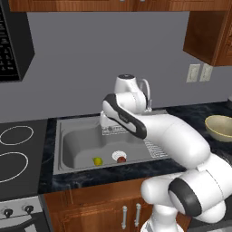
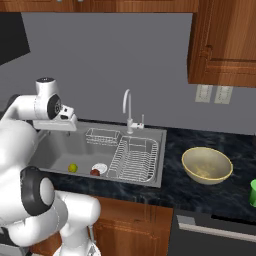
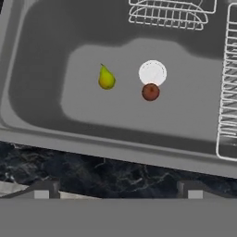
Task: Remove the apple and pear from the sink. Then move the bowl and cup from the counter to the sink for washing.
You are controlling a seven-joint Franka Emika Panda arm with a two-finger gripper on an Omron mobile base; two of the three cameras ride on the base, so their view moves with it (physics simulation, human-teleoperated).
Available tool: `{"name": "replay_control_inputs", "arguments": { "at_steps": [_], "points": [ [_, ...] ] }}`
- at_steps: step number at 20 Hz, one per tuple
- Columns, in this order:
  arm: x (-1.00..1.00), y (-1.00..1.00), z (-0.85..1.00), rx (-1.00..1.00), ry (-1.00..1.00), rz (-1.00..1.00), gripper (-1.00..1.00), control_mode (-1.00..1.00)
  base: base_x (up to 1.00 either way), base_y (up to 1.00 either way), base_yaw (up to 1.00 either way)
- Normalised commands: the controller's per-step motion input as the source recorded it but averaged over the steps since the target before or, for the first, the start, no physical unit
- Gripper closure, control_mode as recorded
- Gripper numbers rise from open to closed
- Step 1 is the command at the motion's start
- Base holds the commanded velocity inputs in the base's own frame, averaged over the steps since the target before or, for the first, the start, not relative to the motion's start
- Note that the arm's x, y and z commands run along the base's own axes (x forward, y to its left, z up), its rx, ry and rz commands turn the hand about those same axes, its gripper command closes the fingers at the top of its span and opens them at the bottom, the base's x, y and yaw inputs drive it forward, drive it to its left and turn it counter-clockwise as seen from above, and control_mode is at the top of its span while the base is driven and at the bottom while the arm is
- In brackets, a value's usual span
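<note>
The dark red apple (image 3: 150, 92) lies on the floor of the grey sink (image 3: 46, 69), just touching the round drain (image 3: 152, 72). The yellow-green pear (image 3: 106, 78) lies a little to its left, apart from it. My gripper (image 3: 118, 192) hovers high above the sink's front edge, open, its fingertips wide apart with nothing between them. From the base, the apple (image 1: 121, 159) and pear (image 1: 97, 161) sit near the basin's front wall. The pale yellow bowl (image 2: 206, 165) rests on the black counter (image 2: 175, 185) right of the sink, with the green cup (image 2: 253, 192) at the frame's right edge.
A wire dish rack (image 2: 134, 159) fills the sink's right part and a smaller basket (image 2: 102, 135) sits at its back. The chrome faucet (image 2: 127, 107) rises behind. A stovetop (image 1: 18, 149) lies left of the sink. Wooden wall cabinets (image 2: 225, 45) hang above the bowl.
</note>
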Motion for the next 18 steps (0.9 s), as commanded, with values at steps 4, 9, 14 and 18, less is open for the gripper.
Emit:
{"name": "replay_control_inputs", "arguments": {
  "at_steps": [4,9,14,18],
  "points": [
    [0.23,0.13,-0.10,0.00,0.06,0.01,-1.00,-1.00,0.00,0.00,0.00],
    [0.16,0.15,-0.12,0.00,0.09,0.03,-1.00,-1.00,0.00,0.00,0.00],
    [0.11,0.12,-0.17,0.00,0.05,0.03,-1.00,-1.00,0.00,0.00,0.00],
    [0.13,0.10,-0.20,-0.01,0.02,0.02,-1.00,-1.00,0.00,0.00,0.00]
  ]
}}
